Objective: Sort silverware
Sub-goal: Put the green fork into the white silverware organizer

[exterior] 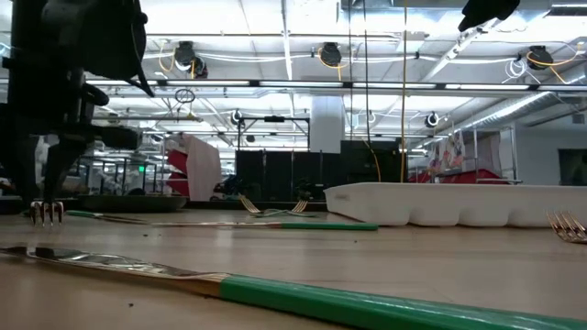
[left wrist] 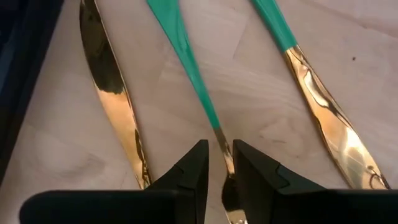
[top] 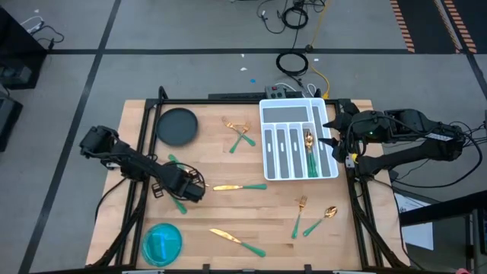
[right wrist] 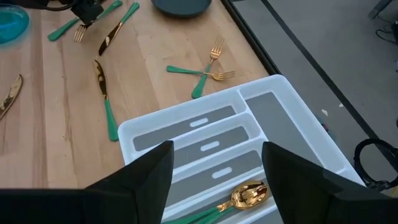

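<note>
Left gripper (left wrist: 217,165): your left arm is low over the wooden table's (top: 228,217) left-centre, its fingers a narrow gap apart astride the thin neck of a green-handled gold piece (left wrist: 186,59); whether they are pressing it you cannot tell.

Neighbours: a gold knife blade (left wrist: 115,99) lies on one side of that neck and another gold blade (left wrist: 329,121) on the other, both close by.

Right gripper (right wrist: 214,165): your right arm hovers over the white slotted plastic tray (top: 272,110), fingers wide apart, holding nothing.

Sorted so far: gold spoons with green handles lie together in one of the tray's long slots.

Still loose: two crossed forks (top: 241,135) beside the dark round plate (top: 177,125), a knife (top: 240,186) at mid-table, a knife (top: 237,240) near the front edge, and a fork (top: 299,215) and spoon (top: 323,219) front right.

Risk: the neck is slim and slick; a close that lands off-centre would likely let it swivel or slide out.

Risk: crowded blades could be nudged or dragged along if you lift askew.
</note>
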`<act>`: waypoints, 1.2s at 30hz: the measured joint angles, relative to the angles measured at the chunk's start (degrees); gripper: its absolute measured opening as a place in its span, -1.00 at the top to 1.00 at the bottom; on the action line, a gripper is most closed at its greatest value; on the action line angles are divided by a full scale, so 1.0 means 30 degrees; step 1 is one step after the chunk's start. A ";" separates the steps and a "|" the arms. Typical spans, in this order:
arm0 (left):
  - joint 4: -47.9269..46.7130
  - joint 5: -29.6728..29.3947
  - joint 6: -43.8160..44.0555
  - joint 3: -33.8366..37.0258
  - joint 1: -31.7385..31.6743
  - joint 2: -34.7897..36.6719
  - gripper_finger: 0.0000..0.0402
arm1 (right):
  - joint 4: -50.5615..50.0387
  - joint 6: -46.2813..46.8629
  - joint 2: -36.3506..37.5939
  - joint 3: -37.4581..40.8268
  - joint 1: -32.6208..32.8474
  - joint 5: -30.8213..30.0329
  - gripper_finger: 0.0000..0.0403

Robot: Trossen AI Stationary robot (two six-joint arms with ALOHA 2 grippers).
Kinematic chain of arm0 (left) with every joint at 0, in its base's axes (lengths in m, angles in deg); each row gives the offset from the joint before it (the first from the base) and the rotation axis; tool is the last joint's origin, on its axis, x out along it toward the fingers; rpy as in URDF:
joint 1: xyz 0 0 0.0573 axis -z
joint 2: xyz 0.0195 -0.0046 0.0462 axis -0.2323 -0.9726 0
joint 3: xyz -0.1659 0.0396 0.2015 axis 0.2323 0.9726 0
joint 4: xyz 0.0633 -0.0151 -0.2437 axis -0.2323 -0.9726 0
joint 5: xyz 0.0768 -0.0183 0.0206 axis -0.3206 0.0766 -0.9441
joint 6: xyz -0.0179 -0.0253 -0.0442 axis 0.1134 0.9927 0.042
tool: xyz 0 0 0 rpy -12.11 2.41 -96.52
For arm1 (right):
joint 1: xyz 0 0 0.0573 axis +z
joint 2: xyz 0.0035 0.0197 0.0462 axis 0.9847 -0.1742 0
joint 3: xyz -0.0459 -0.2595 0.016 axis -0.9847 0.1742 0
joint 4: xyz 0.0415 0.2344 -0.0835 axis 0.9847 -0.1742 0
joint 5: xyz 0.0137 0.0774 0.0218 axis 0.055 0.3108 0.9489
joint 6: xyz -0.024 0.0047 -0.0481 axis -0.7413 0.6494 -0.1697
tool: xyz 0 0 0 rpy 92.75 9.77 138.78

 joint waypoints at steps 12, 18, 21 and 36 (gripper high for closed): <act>0.1645 -0.1090 -0.0065 0.0070 -0.0275 -0.2533 0.59 | 0.0635 0.0007 0.0000 0.0000 -0.0007 0.0007 -0.18; 0.1959 -0.1100 -0.0388 0.0084 -0.0309 -0.2470 0.74 | 0.0751 0.0499 -0.0007 0.0000 -0.0006 -0.0065 -0.18; 0.2262 -0.1899 -0.0735 -0.0274 -0.0322 -0.2407 0.92 | 0.0750 0.0476 -0.0005 0.0000 -0.0007 -0.0088 -0.14; 0.2713 -0.5336 -0.3402 -0.4486 -0.0220 -0.0683 0.99 | 0.0736 -0.0372 0.0000 0.0000 -0.0007 -0.0328 0.04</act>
